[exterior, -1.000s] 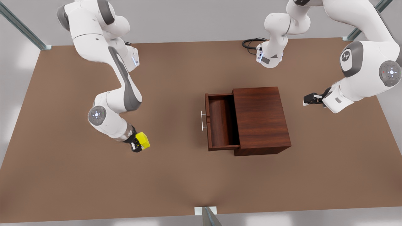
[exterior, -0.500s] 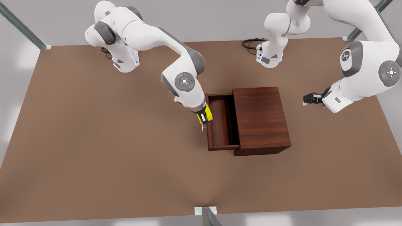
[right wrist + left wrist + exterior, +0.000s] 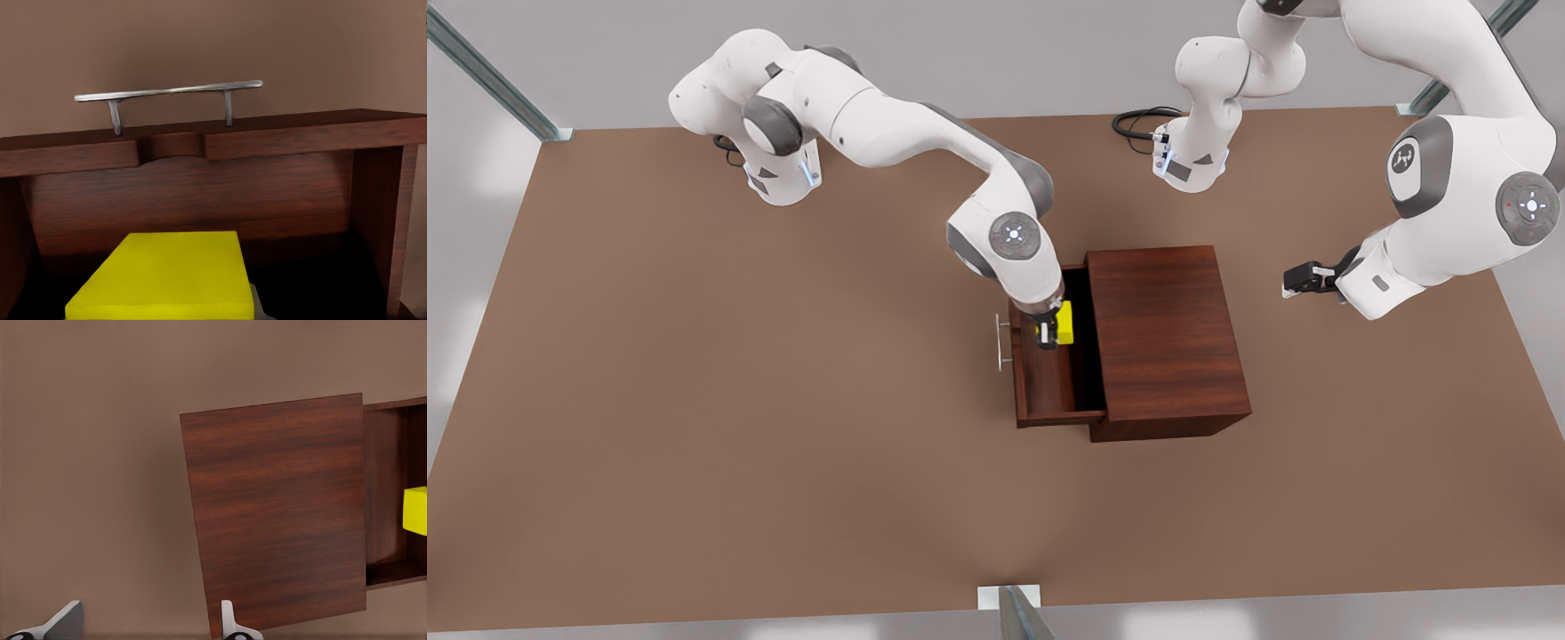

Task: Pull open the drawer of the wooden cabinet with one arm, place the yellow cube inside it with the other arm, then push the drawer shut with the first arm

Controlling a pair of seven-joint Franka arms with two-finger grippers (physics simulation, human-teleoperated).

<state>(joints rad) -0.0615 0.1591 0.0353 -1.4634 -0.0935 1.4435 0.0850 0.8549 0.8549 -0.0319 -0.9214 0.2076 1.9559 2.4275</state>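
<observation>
1. I read the right gripper (image 3: 1047, 336) over the open drawer (image 3: 1049, 382), clenched on the yellow cube (image 3: 1062, 322). Its near finger partly covers the cube; I cannot tell whether the cube touches the drawer floor.
2. The drawer projects toward 9 o'clock from the wooden cabinet (image 3: 1165, 342), its long axis running 12 to 6; the silver handle (image 3: 1002, 342) lies parallel on its outer face.
3. The arm's wrist hides the drawer's 12 o'clock end.
4. The left gripper (image 3: 1288, 283) waits at 3 o'clock of the cabinet, well apart, fingers spread and empty; its fingertips show whole at the wrist view's edge.
</observation>
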